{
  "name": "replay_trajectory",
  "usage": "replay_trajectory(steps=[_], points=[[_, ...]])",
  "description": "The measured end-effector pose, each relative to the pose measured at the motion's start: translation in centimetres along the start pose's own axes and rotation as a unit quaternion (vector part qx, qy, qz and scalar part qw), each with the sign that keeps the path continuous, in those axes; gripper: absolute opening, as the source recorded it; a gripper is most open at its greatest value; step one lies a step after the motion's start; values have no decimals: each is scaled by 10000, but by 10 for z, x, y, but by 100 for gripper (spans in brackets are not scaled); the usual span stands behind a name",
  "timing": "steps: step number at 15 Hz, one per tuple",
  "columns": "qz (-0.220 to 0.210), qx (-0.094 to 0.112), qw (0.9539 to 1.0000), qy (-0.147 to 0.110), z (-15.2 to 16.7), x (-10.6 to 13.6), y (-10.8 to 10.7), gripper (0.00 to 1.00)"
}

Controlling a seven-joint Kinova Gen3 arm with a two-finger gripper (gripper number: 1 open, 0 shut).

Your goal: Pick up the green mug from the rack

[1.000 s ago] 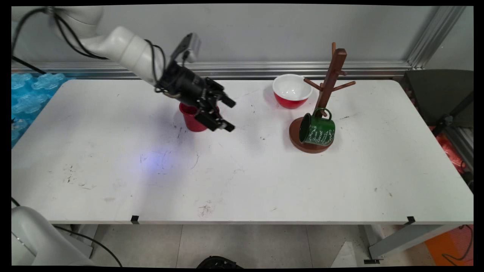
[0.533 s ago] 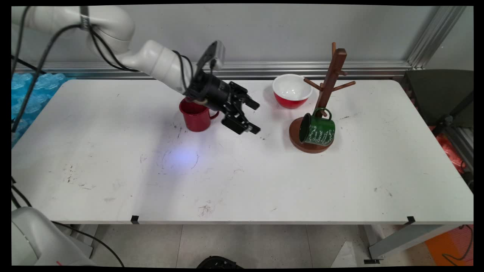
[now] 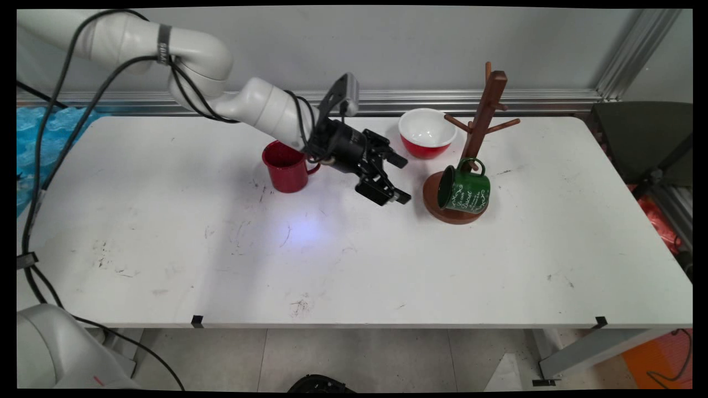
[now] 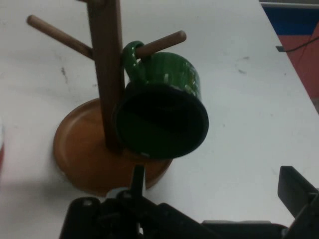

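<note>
My gripper is open and holds nothing. It hovers low over the table, just left of a wooden mug tree on a round brown base. A green mug with white lettering hangs by its handle from one of the tree's lower pegs, its mouth turned toward the gripper. In the hand view the green mug hangs straight ahead against the post, and the gripper points at it with a little space between. A red mug stands upright behind the gripper, to its left.
A red bowl with a white inside sits at the back of the table, beside the tree. The white table has scuff marks. Blue packing material lies off the table's left end. A dark chair stands beyond the right end.
The arm has swung to the right, carrying the open gripper from in front of the red mug to just left of the mug tree. The mugs, bowl and tree have not moved.
</note>
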Motion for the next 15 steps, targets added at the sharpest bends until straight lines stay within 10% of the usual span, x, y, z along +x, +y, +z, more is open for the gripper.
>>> replay_trajectory(steps=[15], points=[[-539,-46,9983,198,65,2,11,100]])
